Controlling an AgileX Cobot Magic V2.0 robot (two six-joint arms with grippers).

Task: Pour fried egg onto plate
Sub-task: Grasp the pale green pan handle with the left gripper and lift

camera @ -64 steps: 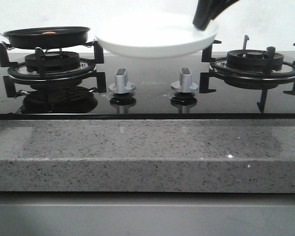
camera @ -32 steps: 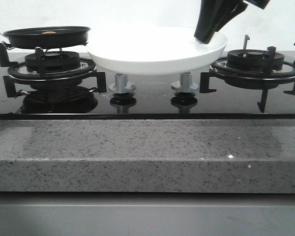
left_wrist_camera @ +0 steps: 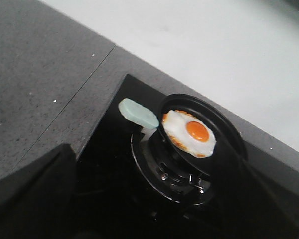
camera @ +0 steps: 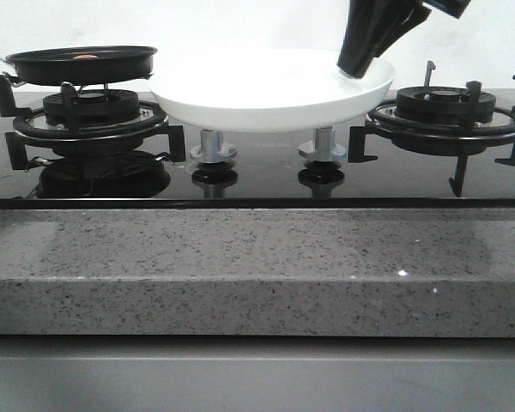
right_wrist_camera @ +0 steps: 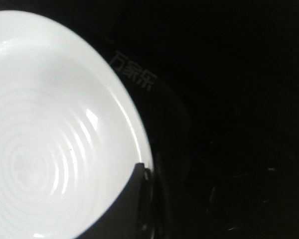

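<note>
The white plate (camera: 266,99) hangs level over the stove's middle, just above the two knobs. My right gripper (camera: 355,67) comes down from the upper right and is shut on the plate's right rim. In the right wrist view one dark finger (right_wrist_camera: 132,204) lies on the inside of the plate (right_wrist_camera: 50,139) at its rim. The fried egg (left_wrist_camera: 189,133), white with an orange yolk, lies in the black frying pan (left_wrist_camera: 229,134) on the left burner. In the front view only its orange spot (camera: 86,57) shows in the pan (camera: 81,67). My left gripper (left_wrist_camera: 154,219) is open above and beside the pan, touching nothing.
The pan has a pale green handle (left_wrist_camera: 138,113) pointing toward the counter side. Black burner grates stand at left (camera: 90,120) and right (camera: 446,116). Two silver knobs (camera: 213,146) sit under the plate. A grey speckled counter edge (camera: 257,266) runs along the front.
The plate has come lower with my right gripper, then shifted only slightly in the last half second. The pan and egg have not moved.
</note>
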